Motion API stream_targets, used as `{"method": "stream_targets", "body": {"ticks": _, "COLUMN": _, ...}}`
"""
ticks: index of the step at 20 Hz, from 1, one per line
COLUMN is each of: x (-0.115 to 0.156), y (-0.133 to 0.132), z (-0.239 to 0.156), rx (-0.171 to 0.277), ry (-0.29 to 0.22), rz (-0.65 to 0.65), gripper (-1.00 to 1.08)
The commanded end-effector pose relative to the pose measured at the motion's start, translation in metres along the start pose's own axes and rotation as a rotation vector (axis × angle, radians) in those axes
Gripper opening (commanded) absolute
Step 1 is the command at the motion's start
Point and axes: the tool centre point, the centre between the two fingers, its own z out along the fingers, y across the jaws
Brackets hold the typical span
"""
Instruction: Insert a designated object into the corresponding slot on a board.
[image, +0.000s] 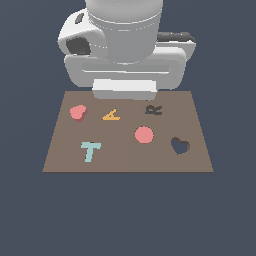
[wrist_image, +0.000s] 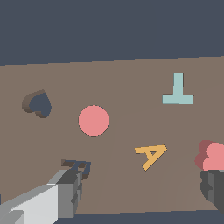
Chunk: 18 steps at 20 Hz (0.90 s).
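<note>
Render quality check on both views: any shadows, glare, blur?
Exterior view: flat even light, no glare, no cast shadow around the flat brown board; edges soft and pixelated, arm body hides the gripper. Wrist view: similarly flat and soft; the salmon-pink heart block is cropped at the frame edge.

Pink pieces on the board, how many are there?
2. The pink heart sits near the board's far corner on the exterior view's left. The pink disc lies near the middle, between the yellow A and the heart-shaped hole.
</note>
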Motion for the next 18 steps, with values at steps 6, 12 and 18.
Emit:
{"method": "stream_targets", "body": {"ticks": 6, "x": -0.002, "y": 0.003, "z": 0.003, "rx": 0.000, "ry": 0.000, "rz": -0.011, "gripper": 1.00}}
{"method": "stream_targets", "body": {"ticks": 12, "x": -0.009, "y": 0.017, "z": 0.014, "rx": -0.001, "ry": 0.000, "rz": -0.053, "gripper": 1.00}}
{"method": "stream_targets", "body": {"ticks": 18, "x": -0.019, "y": 0.041, "z": 0.032, "rx": -0.001, "ry": 0.001, "rz": -0.125, "gripper": 1.00}}
